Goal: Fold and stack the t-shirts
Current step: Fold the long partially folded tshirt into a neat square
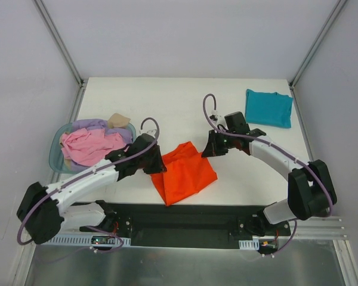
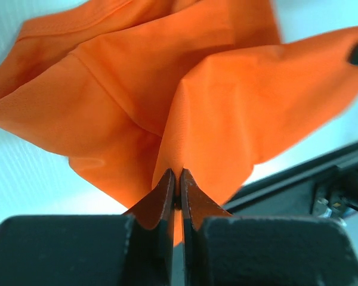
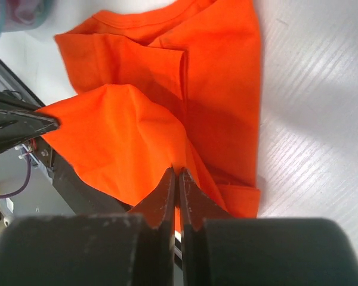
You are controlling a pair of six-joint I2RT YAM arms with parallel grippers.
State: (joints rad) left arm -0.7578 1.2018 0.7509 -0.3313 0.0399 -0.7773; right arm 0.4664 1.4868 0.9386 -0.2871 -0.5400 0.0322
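The orange-red t-shirt lies partly lifted at the table's near middle. My left gripper is shut on its left edge; in the left wrist view the cloth rises from between the shut fingers. My right gripper is shut on its right upper edge; the right wrist view shows the cloth pinched between the fingers. A folded teal t-shirt lies flat at the back right. Pink, lavender and tan shirts are heaped in the basket.
The translucent blue basket stands at the table's left edge, close to my left arm. The black base rail runs along the near edge, just below the orange shirt's hem. White side walls enclose the table.
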